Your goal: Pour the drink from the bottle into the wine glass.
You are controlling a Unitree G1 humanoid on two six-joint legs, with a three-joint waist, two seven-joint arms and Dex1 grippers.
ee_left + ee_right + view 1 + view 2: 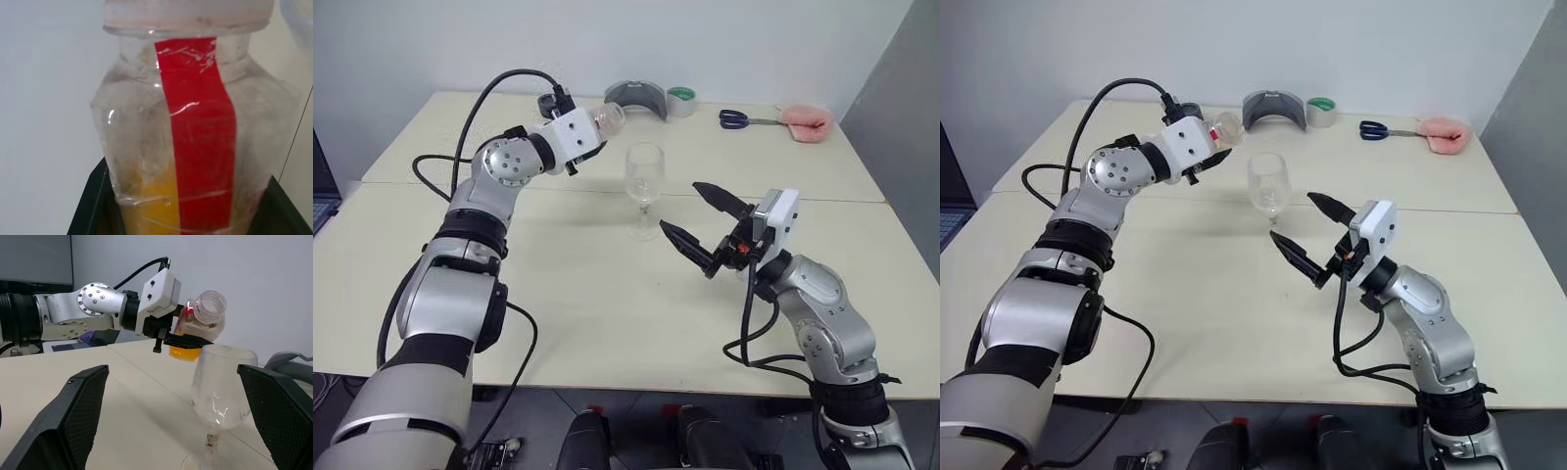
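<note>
Left gripper (188, 340) is clenched on the bottle (200, 323), lifted above the table (607, 304) beside the wine glass (644, 186) rim, mouth uncapped – from the head views the bottle is mostly hidden behind the wrist. Both wrist views show the red strip and the drink (146, 205) low inside. Right gripper (700, 225) hangs released near the glass – one bottle, one glass

Red-striped bottle (195, 142), orange drink (146, 205)

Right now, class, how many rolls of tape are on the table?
1: the roll of tape lies at the table's far edge, beside the grey holder.
</note>
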